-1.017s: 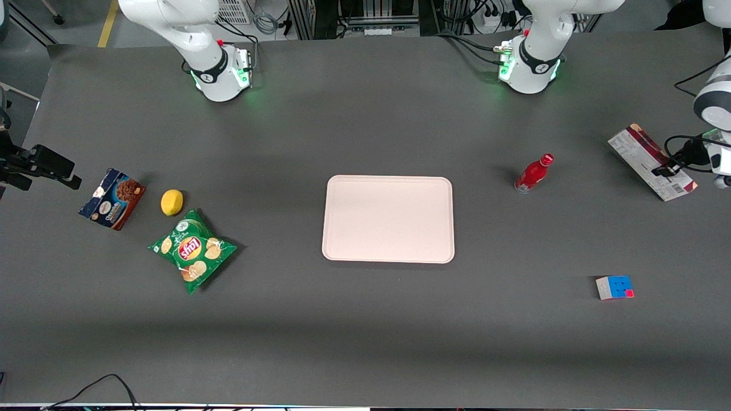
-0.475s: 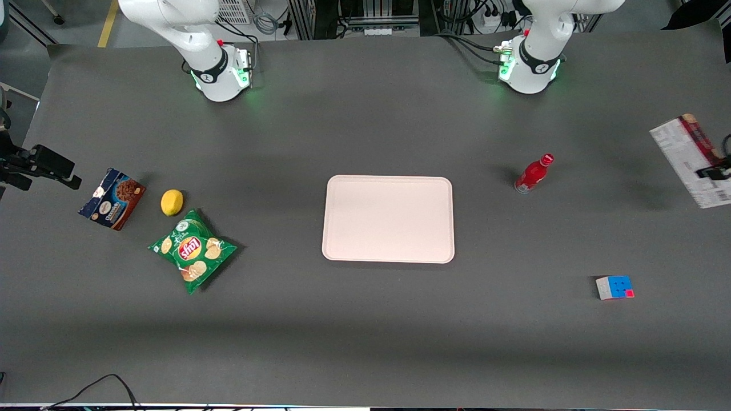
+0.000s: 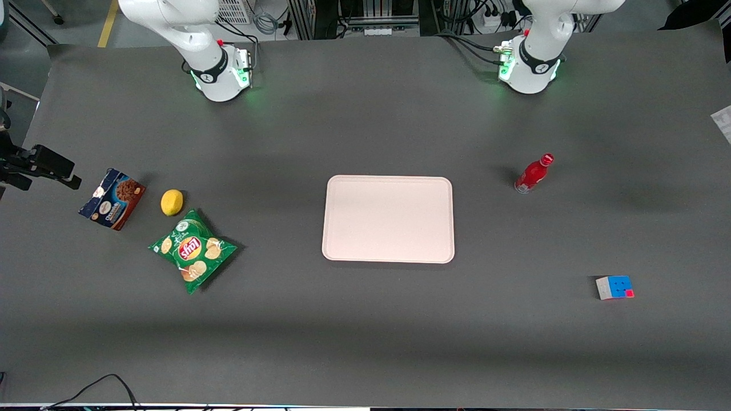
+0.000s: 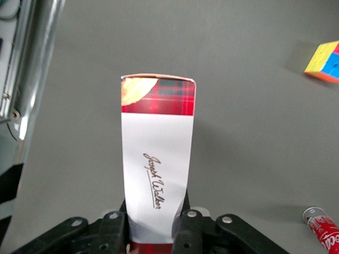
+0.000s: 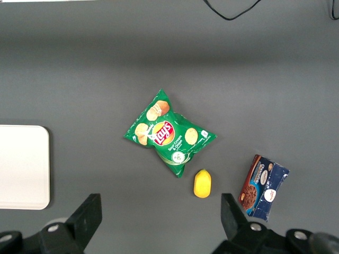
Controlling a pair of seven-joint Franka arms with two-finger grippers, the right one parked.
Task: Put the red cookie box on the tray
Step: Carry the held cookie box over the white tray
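Observation:
In the left wrist view my gripper [image 4: 153, 227] is shut on the red cookie box [image 4: 156, 159], its black fingers [image 4: 114, 230] pressing both long sides. The box is lifted off the table, with its white face and plaid end showing. In the front view only a white corner of the red cookie box [image 3: 725, 123] shows at the working arm's end of the table; the gripper itself is out of that view. The pale pink tray [image 3: 388, 218] lies flat at the table's middle with nothing on it, well apart from the box.
A red bottle [image 3: 533, 173] stands between the tray and the working arm's end. A colour cube [image 3: 615, 287] lies nearer the front camera. A chips bag [image 3: 193, 250], a lemon [image 3: 172, 202] and a blue-and-brown box [image 3: 112, 198] lie toward the parked arm's end.
The red cookie box has risen off the table in my gripper and moved outward, almost leaving the front view. Nothing else has moved.

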